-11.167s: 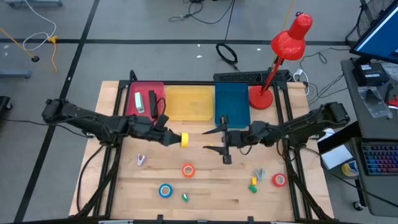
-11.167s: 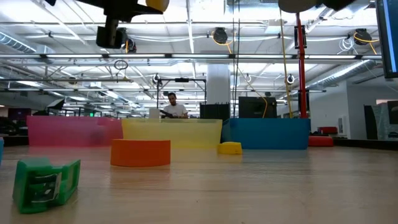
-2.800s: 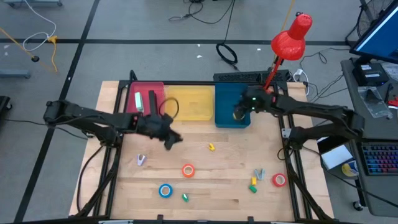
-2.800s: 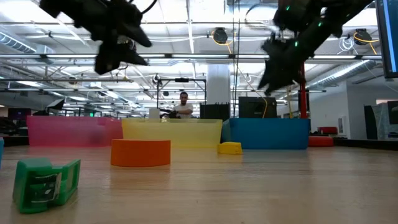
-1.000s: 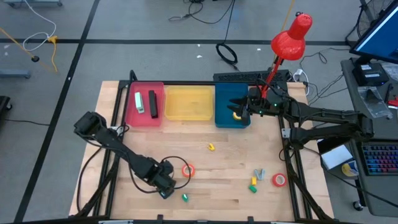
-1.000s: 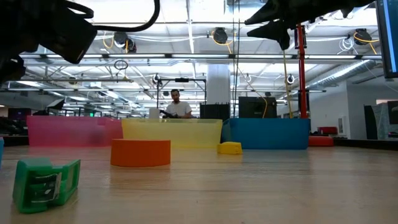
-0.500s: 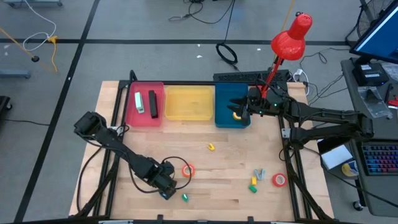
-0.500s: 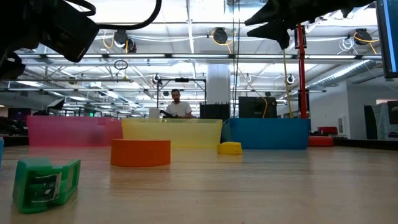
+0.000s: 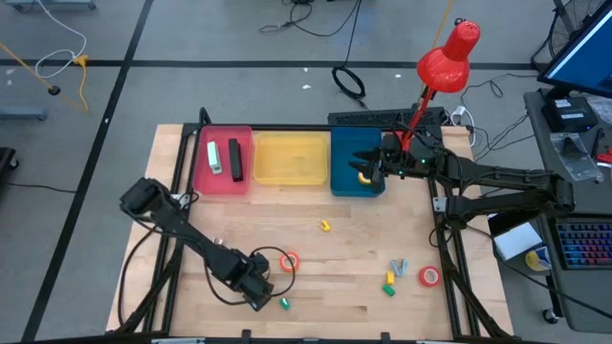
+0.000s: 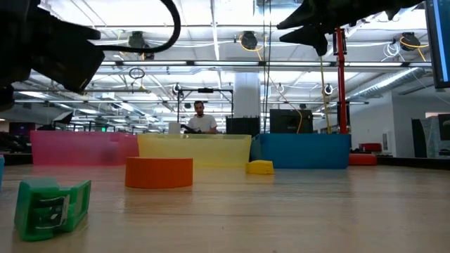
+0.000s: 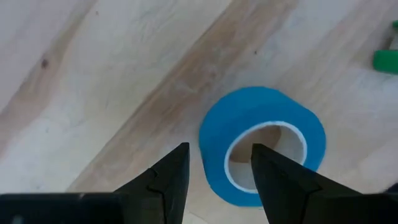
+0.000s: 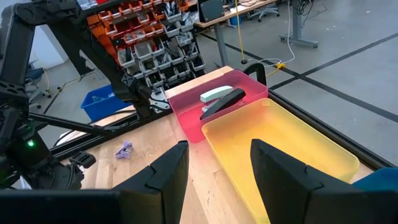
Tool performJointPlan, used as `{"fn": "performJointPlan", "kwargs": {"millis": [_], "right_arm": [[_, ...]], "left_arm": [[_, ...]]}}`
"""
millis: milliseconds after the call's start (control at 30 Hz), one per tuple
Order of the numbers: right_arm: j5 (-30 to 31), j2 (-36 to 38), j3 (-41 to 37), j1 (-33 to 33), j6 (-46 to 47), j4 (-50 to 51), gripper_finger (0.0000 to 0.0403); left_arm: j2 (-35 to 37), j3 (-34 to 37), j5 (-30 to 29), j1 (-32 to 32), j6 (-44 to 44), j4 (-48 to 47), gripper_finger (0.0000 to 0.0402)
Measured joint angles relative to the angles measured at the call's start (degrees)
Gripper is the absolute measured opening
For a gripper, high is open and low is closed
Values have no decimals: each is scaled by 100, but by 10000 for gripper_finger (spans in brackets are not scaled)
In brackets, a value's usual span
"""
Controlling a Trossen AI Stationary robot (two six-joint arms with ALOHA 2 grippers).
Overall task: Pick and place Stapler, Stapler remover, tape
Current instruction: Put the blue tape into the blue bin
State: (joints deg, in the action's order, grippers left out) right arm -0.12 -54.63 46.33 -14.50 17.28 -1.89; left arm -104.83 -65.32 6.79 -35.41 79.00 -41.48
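Observation:
My left gripper (image 9: pixel 258 290) (image 11: pixel 217 152) is open and points down over the blue tape roll (image 11: pixel 261 146), which lies flat on the table. One finger stands above the roll's hole and the other outside its wall. In the high view the gripper hides this roll. The orange-red tape (image 9: pixel 288 261) (image 10: pixel 159 172) and the red tape (image 9: pixel 429 276) lie flat on the wood. A yellow roll (image 9: pixel 364 178) shows in the blue bin (image 9: pixel 356 143), under my open right gripper (image 9: pixel 368 170) (image 12: pixel 217 149). Two staplers (image 9: pixel 223 158) (image 12: pixel 221 98) lie in the pink bin (image 9: pixel 222 182).
The yellow bin (image 9: pixel 290 158) (image 12: pixel 280 146) stands between the pink and blue ones. Small staple removers lie about: yellow (image 9: pixel 325 225), green (image 9: pixel 284 303) (image 10: pixel 53 206), green-yellow (image 9: pixel 389 284), grey (image 9: pixel 399 267), purple (image 12: pixel 124 149). A red lamp (image 9: pixel 435 81) stands at the far right corner.
My left gripper has sunk far down toward the blue tape roll and moved well toward the table's near edge; its arm sits lower in the low view.

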Motion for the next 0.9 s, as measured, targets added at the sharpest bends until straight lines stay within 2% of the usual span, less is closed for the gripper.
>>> {"fn": "performJointPlan", "kwargs": {"millis": [200,500,633,767,900], "right_arm": [[0,0,0,0,0,-2,165],[0,0,-98,0,0,-4,165],[0,0,-234,0,65,-20,166],[-2,0,-444,0,199,-231,165],[-13,0,-725,0,375,-755,165]], "left_arm": [[12,9,-230,-32,-162,18,170],[16,250,-181,-92,83,164,167],[34,349,-70,-109,66,193,126],[34,354,-70,-108,-44,161,44],[41,355,-72,-68,-180,172,35]]}}
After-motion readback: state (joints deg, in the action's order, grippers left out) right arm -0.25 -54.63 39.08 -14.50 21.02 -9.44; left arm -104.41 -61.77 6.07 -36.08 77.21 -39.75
